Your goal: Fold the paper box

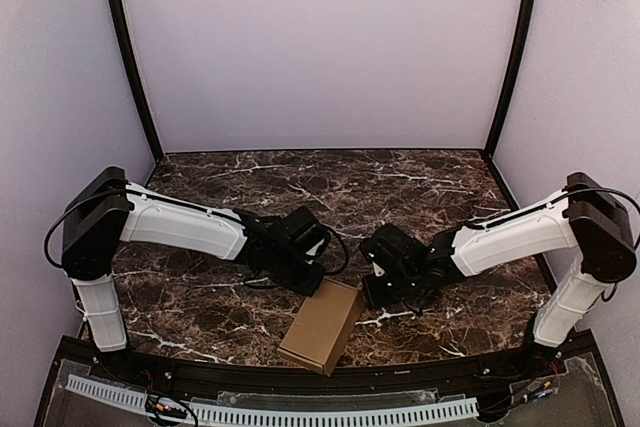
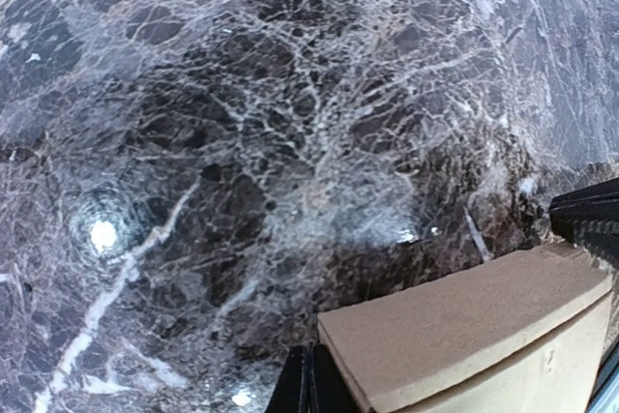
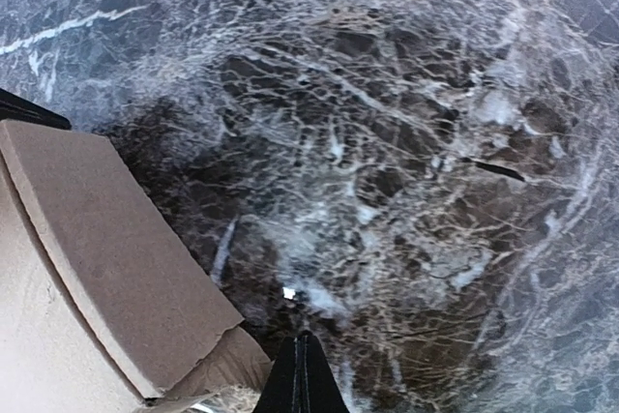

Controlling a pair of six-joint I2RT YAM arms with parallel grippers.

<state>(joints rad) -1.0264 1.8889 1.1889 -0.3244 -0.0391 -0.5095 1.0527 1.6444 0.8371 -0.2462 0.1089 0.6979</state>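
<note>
Paper box, lying flat, long axis near-left to far-right

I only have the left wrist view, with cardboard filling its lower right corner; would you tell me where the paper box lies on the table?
Observer: In the top view the paper box lies diagonally at the near edge of the table, roughly centred left to right.
Operator: Where is the right gripper?
Observer: The right gripper sits low beside the box's far right corner.
Operator: Is it gripping the box?
Observer: No; the right wrist view shows its fingers shut together, with the cardboard off to one side.
</note>
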